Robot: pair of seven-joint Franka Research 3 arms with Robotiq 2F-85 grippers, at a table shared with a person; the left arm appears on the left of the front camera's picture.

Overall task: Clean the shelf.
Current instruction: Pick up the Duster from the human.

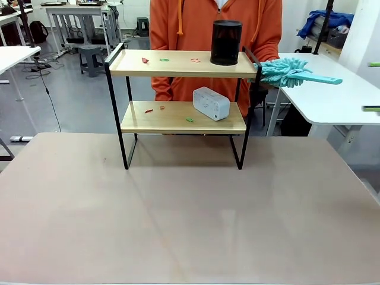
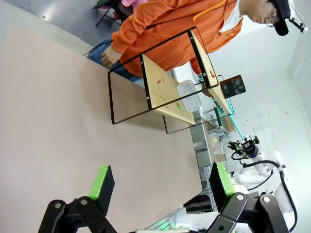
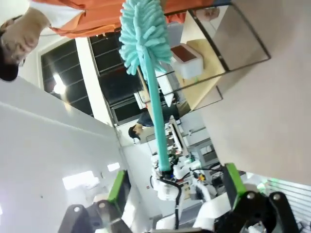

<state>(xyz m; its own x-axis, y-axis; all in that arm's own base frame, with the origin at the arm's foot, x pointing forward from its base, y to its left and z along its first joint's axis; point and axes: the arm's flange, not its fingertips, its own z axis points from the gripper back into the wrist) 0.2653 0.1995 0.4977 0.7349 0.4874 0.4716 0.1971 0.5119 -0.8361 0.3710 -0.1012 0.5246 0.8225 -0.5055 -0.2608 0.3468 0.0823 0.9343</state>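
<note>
The shelf (image 1: 178,64) stands at the table's far side, right in front of a person in an orange hoodie (image 1: 196,24). Small red and green scraps (image 1: 145,60) lie on both boards. The top board carries a black cylinder (image 1: 226,43); a white box (image 1: 211,103) lies on the lower one. A teal duster (image 1: 291,72) sticks out past the shelf's right rail, handle toward my right gripper (image 1: 374,86), whose green pads (image 1: 371,108) stand open just beyond the handle's end. In the right wrist view the duster (image 3: 143,39) hangs ahead of the open right gripper (image 3: 175,187). My left gripper (image 2: 160,182) is open over the bare table, well short of the shelf (image 2: 160,82).
The brown table (image 1: 190,214) stretches wide between me and the shelf. A white table (image 1: 332,101) stands at the right behind the duster, another (image 1: 12,56) at the far left. One of the person's hands (image 2: 111,56) rests by the table's far edge.
</note>
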